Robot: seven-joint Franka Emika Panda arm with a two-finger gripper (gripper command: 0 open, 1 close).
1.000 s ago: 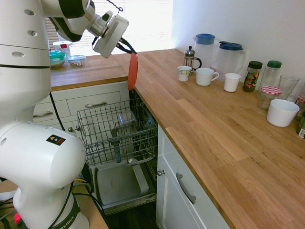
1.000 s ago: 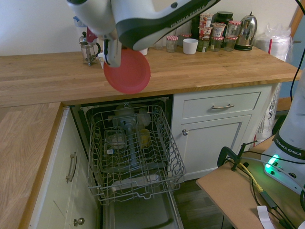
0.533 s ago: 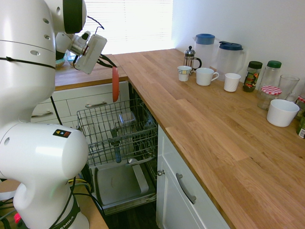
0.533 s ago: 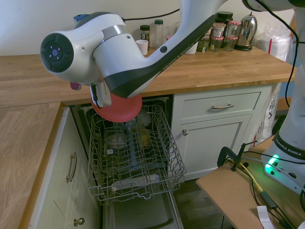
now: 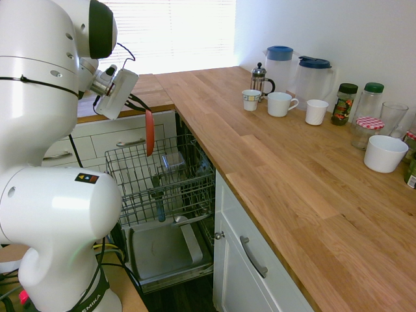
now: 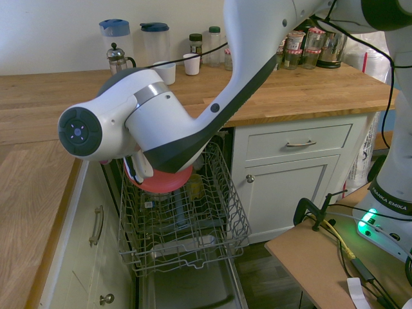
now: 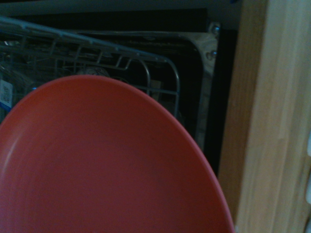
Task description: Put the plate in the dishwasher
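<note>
"Where is the plate [image 5: 150, 134] sitting now?"

"It's hanging on edge above the pulled-out rack [image 6: 183, 241] of the dishwasher [image 5: 170, 250], near its back end, beside the corner of the worktop [image 5: 260, 143]. I can't tell whether it's touching any wire."

"And the jaws [image 5: 147, 109]?"

"They're closing on the plate, clamped at its upper rim, with the rest dangling below."

"How will it be handling?"

"It's looking like thin plastic, so I'm guessing light, fairly stiff and unlikely to break. The smooth face may be slippery, and with the weight hanging under one pinch, it could be swivelling if the lower edge catches a wire."

"Is that a good place for holding it?"

"I'd say so: the raised rim is giving some bite, and the opposite edge is staying free for going in first. Gripping deeper would be steadier, but the jaws might then be meeting the tines."

"So what's it needing?"

"Lining up with a gap, lowering gently, and letting go only once the wires are bearing it."
</note>
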